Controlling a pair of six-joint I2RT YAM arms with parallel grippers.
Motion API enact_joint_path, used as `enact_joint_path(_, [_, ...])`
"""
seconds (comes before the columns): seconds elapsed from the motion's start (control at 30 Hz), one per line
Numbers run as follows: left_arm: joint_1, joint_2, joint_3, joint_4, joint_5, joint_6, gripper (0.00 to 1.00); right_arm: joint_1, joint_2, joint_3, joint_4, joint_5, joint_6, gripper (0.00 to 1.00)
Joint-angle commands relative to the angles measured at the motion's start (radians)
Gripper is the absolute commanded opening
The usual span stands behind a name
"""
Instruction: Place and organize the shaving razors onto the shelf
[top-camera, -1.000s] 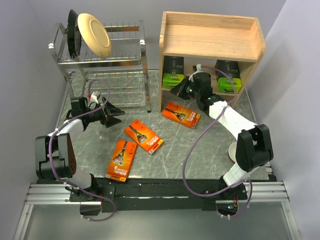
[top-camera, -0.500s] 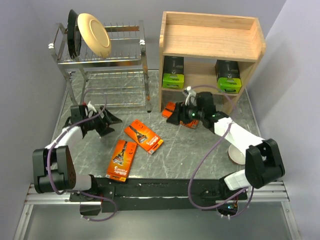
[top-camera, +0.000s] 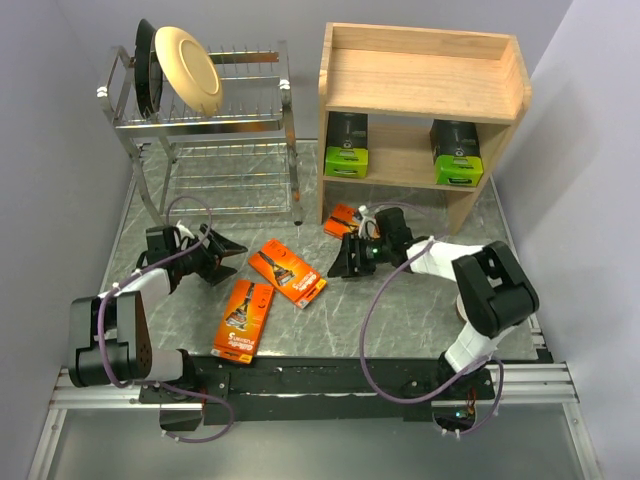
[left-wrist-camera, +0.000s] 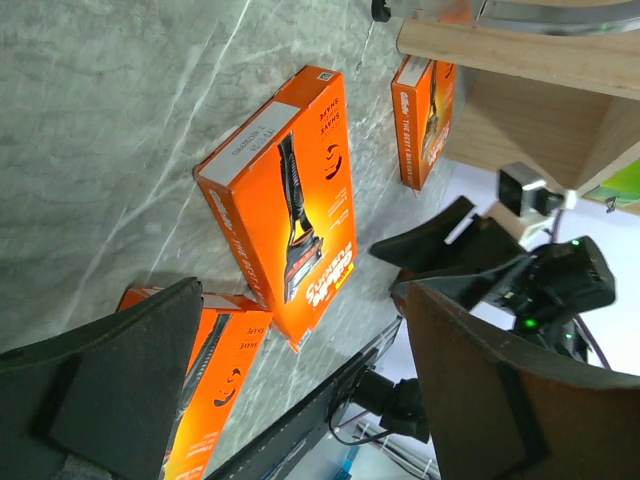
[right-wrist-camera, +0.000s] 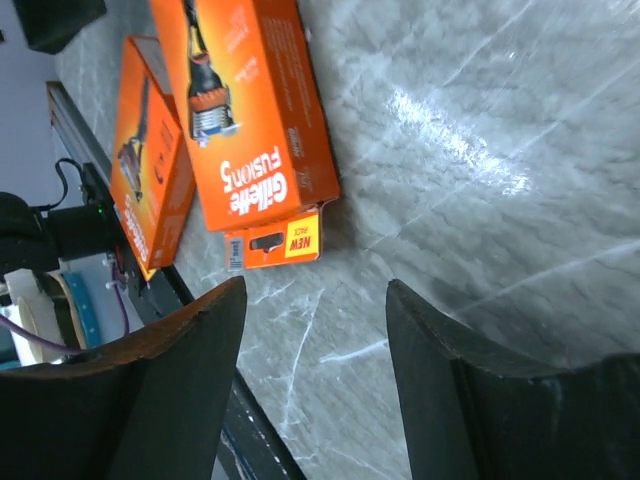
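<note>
R gripper (top-camera: 340, 262): jaws apart, empty, low over table, facing left at mid orange pack (top-camera: 287, 272). Near it, not touching. L gripper (top-camera: 232, 258): also spread wide, empty, just left of same pack.

Left black pack (top-camera: 347, 143) and right black pack (top-camera: 457, 152) stand on lower tier of shelf (top-camera: 425, 85). 3 orange ones on table: mid, near pack (top-camera: 243, 318), and far pack (top-camera: 343, 217) just in front of shelf foot.

My read: R is going for mid pack. It lies flat, so pinch across the narrow width w/ one finger over each long edge. Don't shove it into near pack. Keep L back, since both arms point at same spot = clash risk.

Hard to see:
- Far pack is mostly behind R arm in top view; can't tell if it touches shelf.
- Can't tell if R fingertips touch table.
- Back of lower tier is in shadow.
</note>
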Motion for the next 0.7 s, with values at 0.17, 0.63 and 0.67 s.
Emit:
enact_joint_path(0.17, [-0.004, -0.085, -0.012, 0.032, 0.008, -0.032, 0.88, 0.082, 0.161, 0.092, 0.088, 0.014, 0.085, 0.55])
enact_joint_path(0.63, [-0.032, -0.154, -0.087, 0.088, 0.058, -0.173, 0.97, 0.09, 0.157, 0.16, 0.034, 0.002, 0.177, 0.0])
enact_joint_path(0.67, [-0.044, -0.143, -0.08, 0.112, 0.067, -0.176, 0.97, 0.088, 0.149, 0.177, 0.035, 0.003, 0.197, 0.0])
